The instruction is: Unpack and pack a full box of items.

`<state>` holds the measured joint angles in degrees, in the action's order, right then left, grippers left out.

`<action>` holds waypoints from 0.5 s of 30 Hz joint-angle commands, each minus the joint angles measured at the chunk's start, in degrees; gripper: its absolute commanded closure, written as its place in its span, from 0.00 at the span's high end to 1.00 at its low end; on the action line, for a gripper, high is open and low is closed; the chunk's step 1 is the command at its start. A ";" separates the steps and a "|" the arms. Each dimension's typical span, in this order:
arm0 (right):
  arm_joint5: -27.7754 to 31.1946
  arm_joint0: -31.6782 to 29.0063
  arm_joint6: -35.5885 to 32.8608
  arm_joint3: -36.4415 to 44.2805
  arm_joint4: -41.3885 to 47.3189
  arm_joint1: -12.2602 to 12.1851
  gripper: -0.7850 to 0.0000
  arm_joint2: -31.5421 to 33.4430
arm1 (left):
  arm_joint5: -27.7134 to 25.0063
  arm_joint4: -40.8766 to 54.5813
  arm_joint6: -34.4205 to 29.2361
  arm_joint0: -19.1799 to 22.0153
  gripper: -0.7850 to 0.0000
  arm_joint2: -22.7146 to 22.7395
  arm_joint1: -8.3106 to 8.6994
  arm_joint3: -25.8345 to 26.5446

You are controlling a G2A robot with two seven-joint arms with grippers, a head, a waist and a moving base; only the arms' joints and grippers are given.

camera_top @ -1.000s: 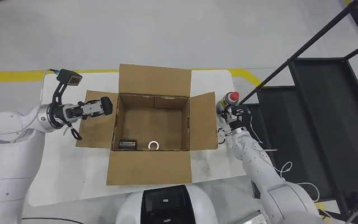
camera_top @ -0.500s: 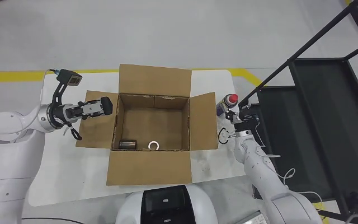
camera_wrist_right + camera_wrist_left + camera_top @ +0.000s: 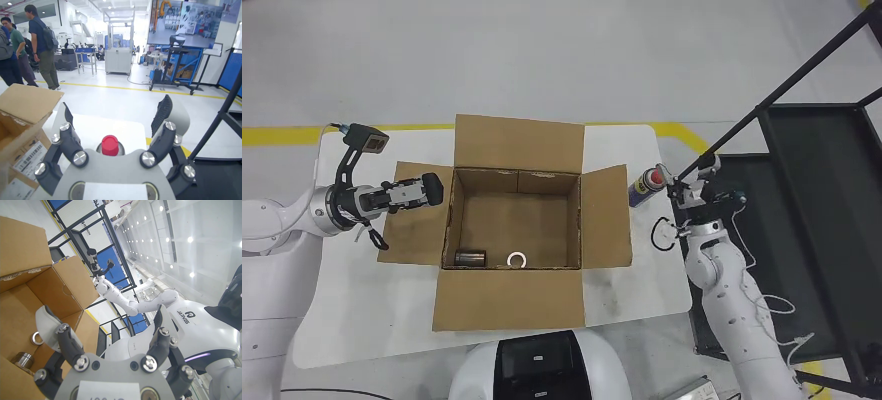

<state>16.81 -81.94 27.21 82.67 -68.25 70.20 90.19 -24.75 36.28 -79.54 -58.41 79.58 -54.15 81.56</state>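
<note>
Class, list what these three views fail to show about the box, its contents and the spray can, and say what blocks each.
- Spray can: right wrist view, body hidden behind the base of the right gripper.
- Metal cylinder: left wrist view, lower part hidden by the near wall of the box.
- Ring: left wrist view, one edge covered by a finger of the left gripper.
- Can's label: top view, too small to read.

— Where are your two hands just now?
— Your left hand (image 3: 430,188) points inward off a bent left arm (image 3: 327,208), fingers (image 3: 46,318) spread wide. Your right hand (image 3: 674,195) sits far forward on a stretched right arm (image 3: 720,285), fingers (image 3: 162,111) spread too.
— Close together?
— Well apart, one at each side.
</note>
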 commanded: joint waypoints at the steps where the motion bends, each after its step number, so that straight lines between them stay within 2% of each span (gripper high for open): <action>1: 1.39 -1.30 -8.95 6.93 -1.41 -0.37 1.00 0.63 | 0.00 0.00 0.00 0.00 1.00 0.00 0.00 0.00; 5: 5.67 -3.61 -20.88 18.66 -3.59 -0.96 1.00 0.38 | 0.00 0.00 0.00 0.00 1.00 0.00 0.00 0.00; 9: 11.62 -4.26 -33.83 27.02 -6.03 -1.51 1.00 -1.83 | 0.00 0.00 0.00 0.00 1.00 0.00 0.00 0.00; 11: 14.99 -3.93 -40.02 29.57 -6.72 -1.70 1.00 -4.02 | 0.00 0.00 0.00 0.00 1.00 0.00 0.00 0.00; 15: 21.06 -1.75 -46.65 31.23 -9.88 -1.94 1.00 -9.30 | 0.00 0.00 0.00 0.00 1.00 0.00 0.00 0.00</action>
<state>36.76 -84.27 -17.77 113.96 -77.59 68.27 82.15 -24.75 36.28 -79.54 -58.41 79.58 -54.15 81.56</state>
